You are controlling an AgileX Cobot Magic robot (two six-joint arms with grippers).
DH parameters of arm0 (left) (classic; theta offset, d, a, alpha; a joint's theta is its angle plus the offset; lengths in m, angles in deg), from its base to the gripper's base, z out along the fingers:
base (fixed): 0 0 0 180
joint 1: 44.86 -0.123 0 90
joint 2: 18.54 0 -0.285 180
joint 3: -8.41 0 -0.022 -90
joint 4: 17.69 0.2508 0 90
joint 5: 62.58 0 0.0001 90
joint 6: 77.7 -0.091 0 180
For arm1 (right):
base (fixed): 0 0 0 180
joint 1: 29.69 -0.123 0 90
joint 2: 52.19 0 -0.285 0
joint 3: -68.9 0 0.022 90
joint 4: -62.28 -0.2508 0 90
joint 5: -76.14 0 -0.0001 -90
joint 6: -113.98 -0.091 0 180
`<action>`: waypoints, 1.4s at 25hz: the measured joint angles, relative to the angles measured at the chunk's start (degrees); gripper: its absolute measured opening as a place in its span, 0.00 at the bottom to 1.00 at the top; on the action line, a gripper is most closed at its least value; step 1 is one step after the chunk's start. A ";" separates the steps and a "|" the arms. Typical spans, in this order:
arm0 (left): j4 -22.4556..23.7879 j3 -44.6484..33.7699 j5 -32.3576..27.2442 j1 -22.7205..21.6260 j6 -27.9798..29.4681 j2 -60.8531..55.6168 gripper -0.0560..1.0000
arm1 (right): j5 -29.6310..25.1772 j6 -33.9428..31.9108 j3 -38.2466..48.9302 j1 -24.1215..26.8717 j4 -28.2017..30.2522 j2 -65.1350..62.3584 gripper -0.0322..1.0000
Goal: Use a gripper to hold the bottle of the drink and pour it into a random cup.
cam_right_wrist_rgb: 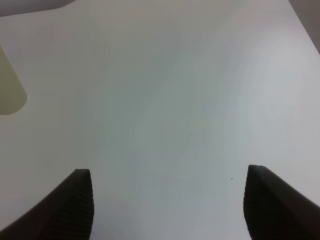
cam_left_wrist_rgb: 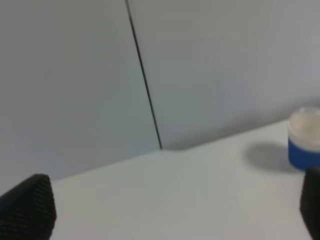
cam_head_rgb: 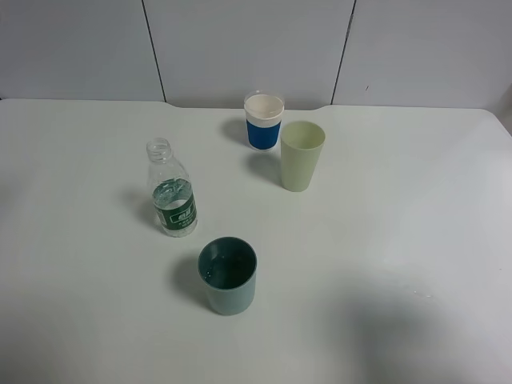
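So, bottle (cam_head_rgb: 172, 192): stands upright and uncapped on the table (cam_head_rgb: 400, 240), just behind the teal cup (cam_head_rgb: 228, 274).
Handling: we judge it light, thin-walled, slippery; squeeze too hard and water jumps out.
Hold: we'd take the labelled middle.
Left gripper (cam_left_wrist_rgb: 165, 212): spread wide, empty.
Right gripper (cam_right_wrist_rgb: 167, 205): jaws apart, nothing between, over bare table.

My table (cam_head_rgb: 416, 240) is plain white. The bottle (cam_head_rgb: 172, 190) is clear plastic with a green label bearing white print. The cup (cam_head_rgb: 228, 274) is dark teal inside, paler teal outside. One tumbler (cam_head_rgb: 302, 155) is pale yellow-green. Another cup (cam_head_rgb: 263, 121) has a blue band under a white rim. My pincer fingertips (cam_right_wrist_rgb: 75, 205) are black and ribbed. The wall panels (cam_head_rgb: 240, 40) are grey with dark seams.
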 joint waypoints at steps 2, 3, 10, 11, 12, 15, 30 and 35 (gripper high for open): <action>0.25 0.00 -4.39 0.00 0.00 -2.42 0.99 | 0.00 0.00 0.00 0.00 0.00 0.00 0.65; 0.31 0.00 -6.82 0.00 0.00 -3.30 0.99 | 0.00 0.00 0.00 0.00 0.00 0.00 0.65; 0.29 0.00 -19.01 0.00 0.00 -9.18 0.99 | 0.00 0.00 0.00 0.00 0.00 0.00 0.65; 0.15 0.00 -19.87 0.00 0.00 -10.13 0.99 | 0.00 0.00 0.00 0.00 0.00 0.00 0.65; 0.10 0.00 -20.88 0.00 0.00 -11.17 0.99 | 0.00 0.00 0.00 0.00 0.00 0.00 0.65; 0.10 0.00 -24.16 0.00 0.17 -14.42 0.99 | 0.00 0.00 0.00 0.00 0.00 0.00 0.65; 1.62 0.02 -38.72 -8.93 5.37 -27.99 0.99 | 0.00 0.00 0.00 0.00 0.00 0.00 0.65; -0.62 0.02 -38.83 -15.04 5.14 -31.39 0.99 | 0.00 0.00 0.00 0.00 0.00 0.00 0.65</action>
